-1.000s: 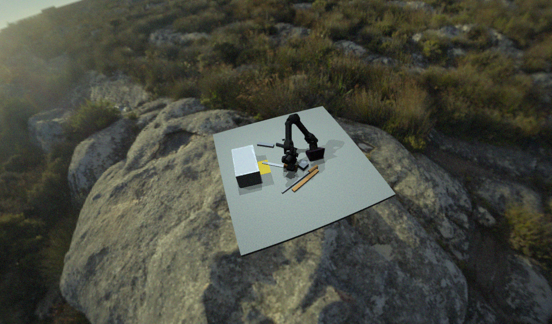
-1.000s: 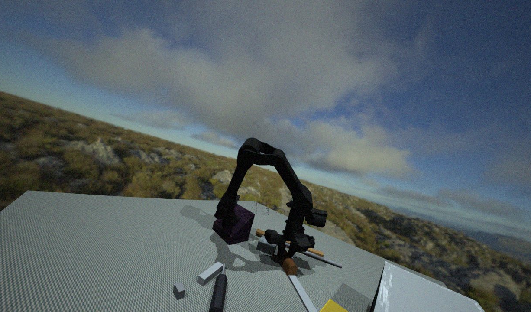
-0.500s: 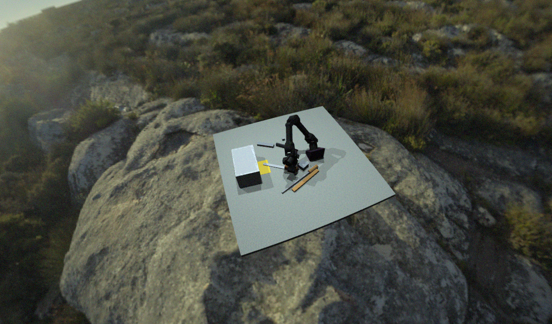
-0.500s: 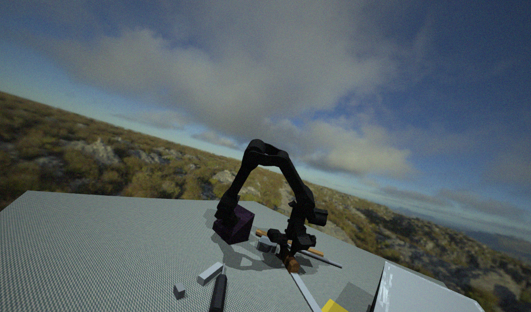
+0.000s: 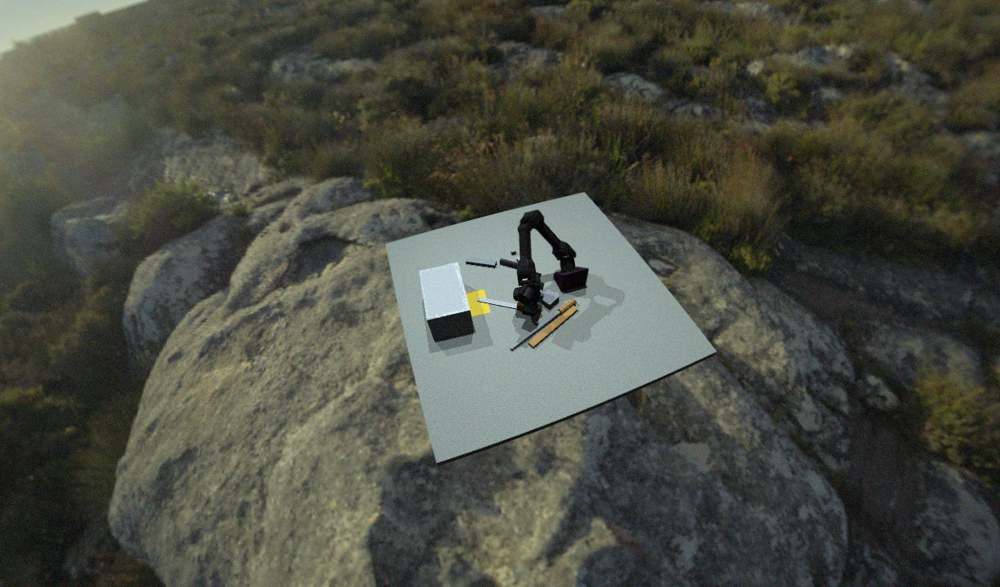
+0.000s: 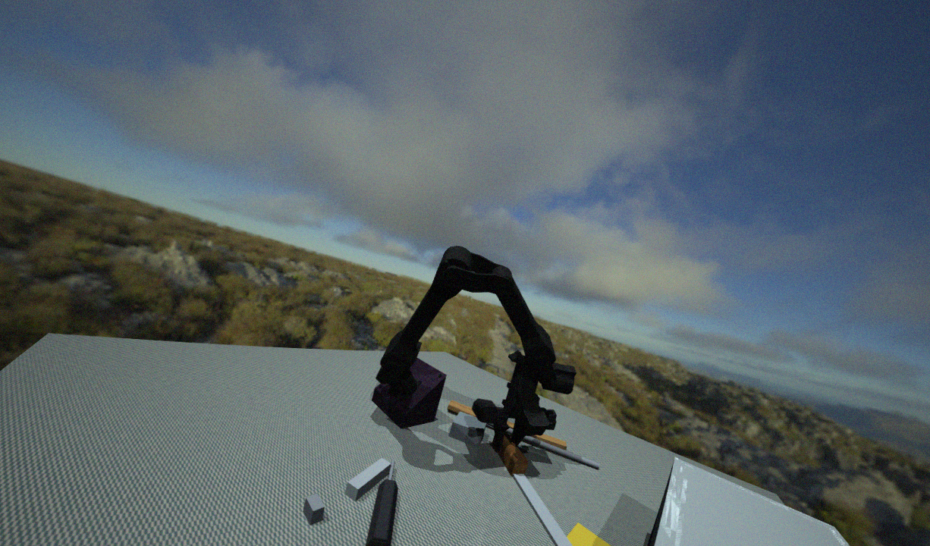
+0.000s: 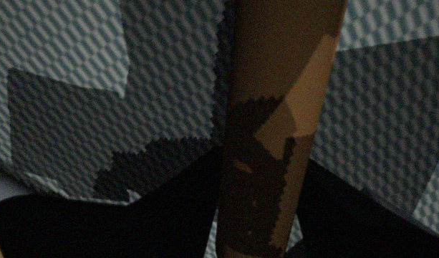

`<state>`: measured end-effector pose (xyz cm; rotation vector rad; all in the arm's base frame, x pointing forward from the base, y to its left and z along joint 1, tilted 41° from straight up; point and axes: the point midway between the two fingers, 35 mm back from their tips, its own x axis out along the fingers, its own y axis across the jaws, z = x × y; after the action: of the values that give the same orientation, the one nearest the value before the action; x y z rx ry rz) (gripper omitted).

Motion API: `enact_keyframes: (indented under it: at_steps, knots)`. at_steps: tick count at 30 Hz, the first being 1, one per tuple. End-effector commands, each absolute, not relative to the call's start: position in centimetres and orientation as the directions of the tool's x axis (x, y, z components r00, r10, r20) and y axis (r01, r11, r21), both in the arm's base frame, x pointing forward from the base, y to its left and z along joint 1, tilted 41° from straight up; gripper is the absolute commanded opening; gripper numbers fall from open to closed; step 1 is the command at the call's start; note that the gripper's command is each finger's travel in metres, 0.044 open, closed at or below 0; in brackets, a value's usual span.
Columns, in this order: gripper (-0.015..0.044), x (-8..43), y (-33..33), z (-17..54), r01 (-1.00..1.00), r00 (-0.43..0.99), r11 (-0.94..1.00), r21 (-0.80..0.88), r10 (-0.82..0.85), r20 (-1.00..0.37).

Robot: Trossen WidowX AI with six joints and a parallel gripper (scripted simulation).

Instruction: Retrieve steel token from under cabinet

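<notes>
My gripper [image 5: 529,311] [image 6: 506,440] [image 7: 257,159] is shut on the wooden handle [image 6: 513,460] [image 7: 291,72] of a tool with a long flat grey blade [image 5: 497,302] [image 6: 540,506]. The blade reaches toward the white cabinet [image 5: 444,288] [image 6: 739,509], and its tip is over the yellow marked area [image 5: 480,307] [image 6: 582,536] in the top view. I cannot tell whether the blade touches the table. The steel token is not visible in any view, and the cabinet's vent slots cannot be made out.
A grey rod [image 5: 530,334] [image 6: 573,457] with an orange handle and a flat orange bar [image 5: 553,327] [image 6: 460,408] lie beside the gripper. A grey block [image 5: 550,300] [image 6: 463,427] sits near the arm's base. A black-handled tool [image 6: 383,513], grey bar [image 6: 368,479] and small cube [image 6: 313,509] lie to the other side.
</notes>
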<state>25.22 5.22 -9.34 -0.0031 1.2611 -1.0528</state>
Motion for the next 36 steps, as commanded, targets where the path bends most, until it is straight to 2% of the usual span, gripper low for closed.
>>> enact_keyframes:
  at_steps: [1, 12, 36]
  knots:
    - [0.0, 25.42, 5.98, -9.72, 0.638, -0.066, 0.565, -0.523, -0.637, -0.768]
    - [0.0, 25.42, 6.56, -10.21, 0.628, -0.066, 0.572, -0.528, -0.636, -0.768]
    - [0.0, 25.44, 6.58, -10.22, 0.473, -0.066, 0.658, -0.586, -0.636, -0.769]
